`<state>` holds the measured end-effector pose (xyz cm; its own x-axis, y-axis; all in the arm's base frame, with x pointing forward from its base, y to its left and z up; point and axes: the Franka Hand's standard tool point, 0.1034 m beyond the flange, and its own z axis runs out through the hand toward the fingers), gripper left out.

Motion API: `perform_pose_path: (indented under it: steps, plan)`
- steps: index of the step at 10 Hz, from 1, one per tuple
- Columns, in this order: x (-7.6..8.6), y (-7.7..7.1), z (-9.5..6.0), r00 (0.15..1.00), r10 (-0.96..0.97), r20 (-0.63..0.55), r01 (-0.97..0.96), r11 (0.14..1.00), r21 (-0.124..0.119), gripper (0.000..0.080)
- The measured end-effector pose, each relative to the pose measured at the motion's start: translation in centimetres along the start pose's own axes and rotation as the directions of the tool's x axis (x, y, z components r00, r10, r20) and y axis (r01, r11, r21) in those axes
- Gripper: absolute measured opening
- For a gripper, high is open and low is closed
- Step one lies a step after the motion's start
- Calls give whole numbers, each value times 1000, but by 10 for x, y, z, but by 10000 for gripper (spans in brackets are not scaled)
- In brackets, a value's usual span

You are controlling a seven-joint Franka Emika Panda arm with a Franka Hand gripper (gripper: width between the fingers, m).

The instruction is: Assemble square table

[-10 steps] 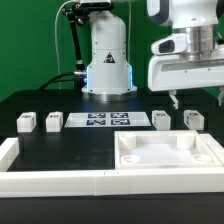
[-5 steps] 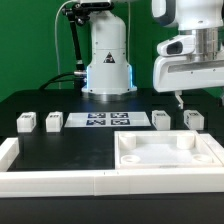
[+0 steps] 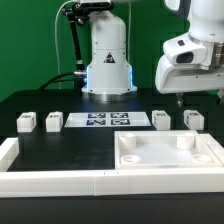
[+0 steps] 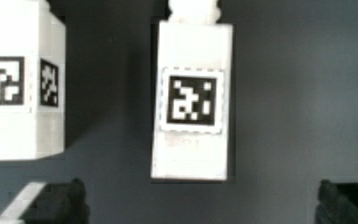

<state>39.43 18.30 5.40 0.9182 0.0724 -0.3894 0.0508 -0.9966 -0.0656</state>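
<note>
Exterior view: the gripper [image 3: 198, 99] hangs in the air at the exterior view's right, above the two right-hand legs [image 3: 194, 119]. The tabletop [image 3: 168, 158] lies on the black table [image 3: 60, 150], in front of them. Wrist view: the fingers [image 4: 51, 203] are spread wide, holding nothing. One leg [image 4: 194, 100] lies below between them, untouched, with a second leg [image 4: 19, 80] beside it.

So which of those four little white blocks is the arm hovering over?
The leg farthest to the exterior view's right: the open end effector hangs just above it, while the other three legs lie off to one side.
</note>
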Motion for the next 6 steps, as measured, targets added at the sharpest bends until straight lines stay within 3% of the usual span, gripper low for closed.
perform_pose_path:
  steps: [6]
  plan:
    - [-7, 3, 15, 940, -4, 341, 6, 1000, -5, 649]
